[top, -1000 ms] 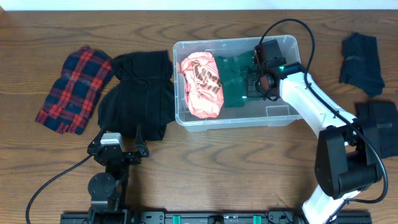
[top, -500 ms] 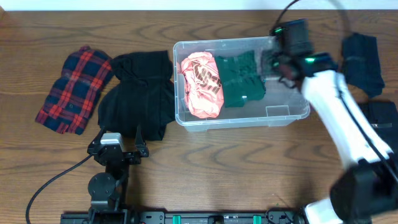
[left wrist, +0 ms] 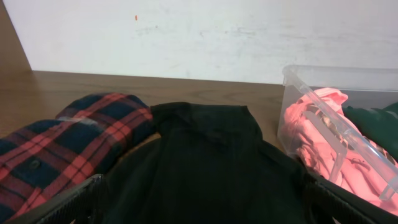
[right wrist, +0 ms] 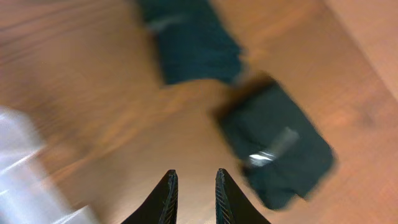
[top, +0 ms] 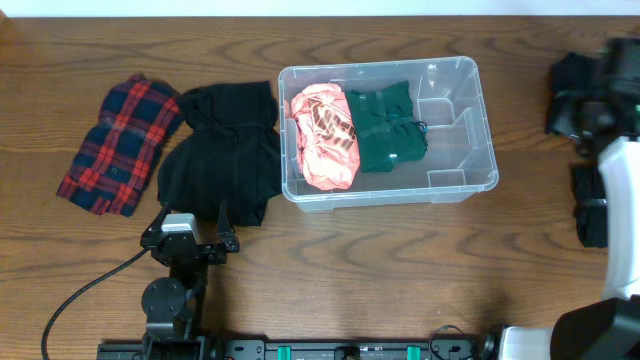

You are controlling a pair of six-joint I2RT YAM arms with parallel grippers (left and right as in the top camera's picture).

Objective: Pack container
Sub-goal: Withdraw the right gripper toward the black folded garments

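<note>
The clear container (top: 460, 185) stands in the middle of the table, holding a pink garment (top: 325, 135) and a green garment (top: 388, 128); its right part is bare. My right gripper (right wrist: 194, 186) is open by a narrow gap with nothing in it, above bare wood to the container's right, near two dark folded garments (right wrist: 189, 40) (right wrist: 277, 146). Its arm (top: 622, 165) is blurred at the right edge. My left gripper (left wrist: 205, 211) rests wide open low at the front left, facing a black garment (left wrist: 211, 162).
A red plaid shirt (top: 120, 145) lies at the far left beside the black garment (top: 225, 150). A dark garment (top: 590, 205) lies at the right edge of the table. A blurred corner of the container (right wrist: 25, 168) shows in the right wrist view.
My right gripper has left the green garment in the container, risen and swung right past the container's edge, its fingers parting. The left arm has not moved.
</note>
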